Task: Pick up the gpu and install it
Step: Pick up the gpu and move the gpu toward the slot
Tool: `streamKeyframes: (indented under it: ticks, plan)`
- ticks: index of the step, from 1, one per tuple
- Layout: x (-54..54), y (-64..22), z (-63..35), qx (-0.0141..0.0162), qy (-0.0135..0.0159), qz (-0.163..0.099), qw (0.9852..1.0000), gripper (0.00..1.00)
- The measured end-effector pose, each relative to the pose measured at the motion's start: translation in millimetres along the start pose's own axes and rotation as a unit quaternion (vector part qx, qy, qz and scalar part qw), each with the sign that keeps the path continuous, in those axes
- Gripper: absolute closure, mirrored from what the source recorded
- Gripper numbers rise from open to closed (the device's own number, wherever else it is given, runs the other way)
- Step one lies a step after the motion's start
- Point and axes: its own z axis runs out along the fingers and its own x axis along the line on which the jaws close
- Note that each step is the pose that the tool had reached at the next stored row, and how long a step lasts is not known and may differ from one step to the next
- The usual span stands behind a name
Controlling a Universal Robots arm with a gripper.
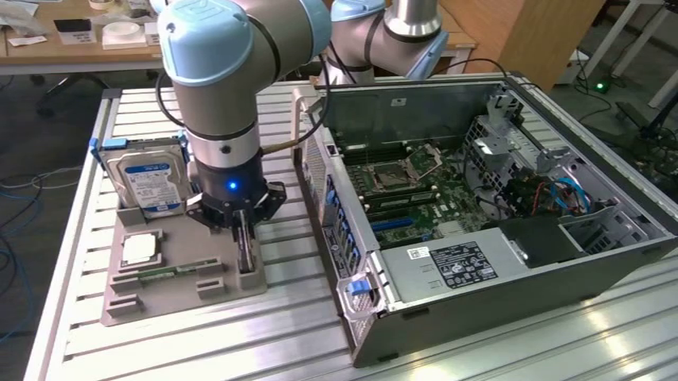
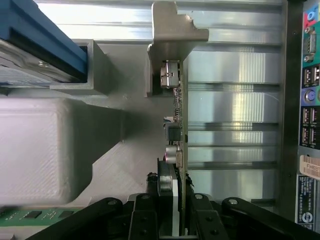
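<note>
The gpu [image 1: 248, 255] is a thin dark card standing on edge in a slot at the exterior view's right side of the grey fixture tray [image 1: 159, 305]. My gripper [image 1: 244, 236] comes straight down onto it, its black fingers pressed against both faces of the card. In the wrist view the gpu [image 2: 183, 125] runs edge-on away from the gripper [image 2: 172, 202], with its metal bracket [image 2: 172, 30] at the far end. Its lower edge still sits in the tray's holder. The open computer case [image 1: 509, 294] lies beside the tray, motherboard [image 1: 418, 202] facing up.
A silver hard drive [image 1: 152, 181] with a blue label stands upright in the tray behind the gripper. A processor chip [image 1: 140, 250] and a green memory stick [image 1: 170, 272] lie in the tray. The case's rear ports [image 2: 310, 100] face the tray across a strip of aluminium table.
</note>
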Motion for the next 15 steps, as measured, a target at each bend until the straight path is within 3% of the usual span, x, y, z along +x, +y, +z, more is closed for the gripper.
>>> streamKeyframes:
  ticks: [15]
  plan:
    - [-1.4,2.4,-64.0,-0.0001,0.0002,0.000,1.0000,0.72]
